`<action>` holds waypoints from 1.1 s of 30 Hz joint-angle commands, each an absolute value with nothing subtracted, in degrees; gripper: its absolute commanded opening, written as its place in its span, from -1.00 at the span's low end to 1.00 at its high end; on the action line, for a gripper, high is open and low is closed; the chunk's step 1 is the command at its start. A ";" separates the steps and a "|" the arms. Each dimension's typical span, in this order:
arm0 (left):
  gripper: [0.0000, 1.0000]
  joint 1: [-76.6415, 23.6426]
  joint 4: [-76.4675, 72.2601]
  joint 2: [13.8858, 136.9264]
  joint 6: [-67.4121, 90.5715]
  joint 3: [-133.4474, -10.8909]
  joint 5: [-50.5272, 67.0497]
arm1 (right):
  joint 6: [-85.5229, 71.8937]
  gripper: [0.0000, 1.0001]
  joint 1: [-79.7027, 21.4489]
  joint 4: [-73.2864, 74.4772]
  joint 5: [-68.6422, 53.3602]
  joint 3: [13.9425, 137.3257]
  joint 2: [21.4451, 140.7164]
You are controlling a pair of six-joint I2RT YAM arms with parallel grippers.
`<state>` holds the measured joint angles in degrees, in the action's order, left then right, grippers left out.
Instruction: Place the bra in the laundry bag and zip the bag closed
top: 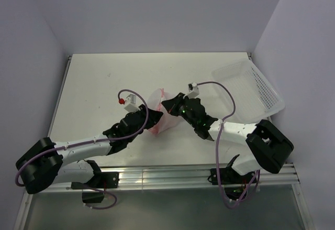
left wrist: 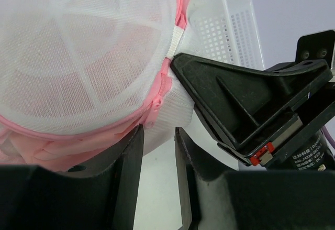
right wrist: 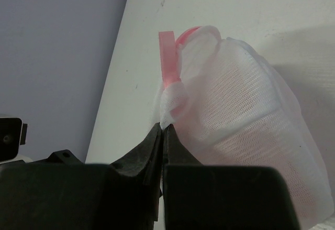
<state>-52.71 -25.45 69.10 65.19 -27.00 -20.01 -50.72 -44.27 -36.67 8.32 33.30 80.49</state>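
The laundry bag (top: pixel 159 113), a white mesh pouch with a pink zipper rim, sits mid-table between both grippers. In the left wrist view the laundry bag (left wrist: pixel 84 62) fills the upper left, and pink fabric of the bra (left wrist: pixel 47 154) shows through the mesh at its lower edge. My left gripper (left wrist: pixel 158 133) is open, its jaws just below the zipper line, holding nothing. My right gripper (right wrist: pixel 163 127) is shut on a pinch of mesh of the laundry bag (right wrist: pixel 246 120) below a pink loop (right wrist: pixel 168 57). In the top view the right gripper (top: pixel 170 106) is at the bag's right side.
A rigid white perforated plastic basket (top: pixel 251 91) stands at the table's back right, close behind my right arm; it also shows in the left wrist view (left wrist: pixel 230 31). Walls enclose the table on the left, back and right.
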 commanded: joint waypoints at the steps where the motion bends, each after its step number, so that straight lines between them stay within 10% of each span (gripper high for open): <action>1: -0.27 -52.73 -28.74 68.47 64.51 -27.95 -22.76 | -51.07 -1.00 -44.74 -39.46 8.35 32.70 79.63; 8: -0.35 -52.30 -33.22 69.43 62.58 -27.86 -22.51 | -51.50 -1.00 -44.65 -39.90 7.91 32.52 79.80; 19: -1.00 -52.29 -34.01 70.49 63.46 -26.98 -20.74 | -51.59 -1.00 -44.65 -39.90 8.35 32.25 79.37; 27: -0.30 -52.29 -29.89 68.82 64.42 -26.63 -21.62 | -51.50 -1.00 -44.65 -39.73 8.53 32.34 79.54; 33: -0.27 -52.29 -31.11 68.64 66.00 -24.35 -21.36 | -51.77 -1.00 -44.65 -39.90 8.09 32.52 79.89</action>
<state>-52.36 -29.74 69.47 64.79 -25.56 -20.91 -51.46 -44.27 -37.26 7.88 32.45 80.49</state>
